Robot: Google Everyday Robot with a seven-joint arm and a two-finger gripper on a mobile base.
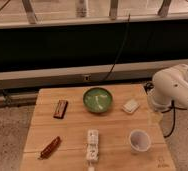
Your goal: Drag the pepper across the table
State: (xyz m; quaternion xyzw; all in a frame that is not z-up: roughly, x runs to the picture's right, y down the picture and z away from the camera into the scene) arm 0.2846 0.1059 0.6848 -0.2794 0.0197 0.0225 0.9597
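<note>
The pepper (pixel 50 147) is a slender reddish-brown pointed thing. It lies at an angle near the front left corner of the light wooden table (pixel 72 130). The white arm (pixel 173 86) stands at the table's right side. My gripper (pixel 155 118) hangs below the arm at the table's right edge. It is far to the right of the pepper and holds nothing that I can see.
A dark brown bar (pixel 61 109) lies at the back left. A green bowl (pixel 97 99) stands at the back middle, with a white packet (pixel 131 105) to its right. A white strip (pixel 92 145) lies at the front middle. A white cup (pixel 139 140) stands at the front right.
</note>
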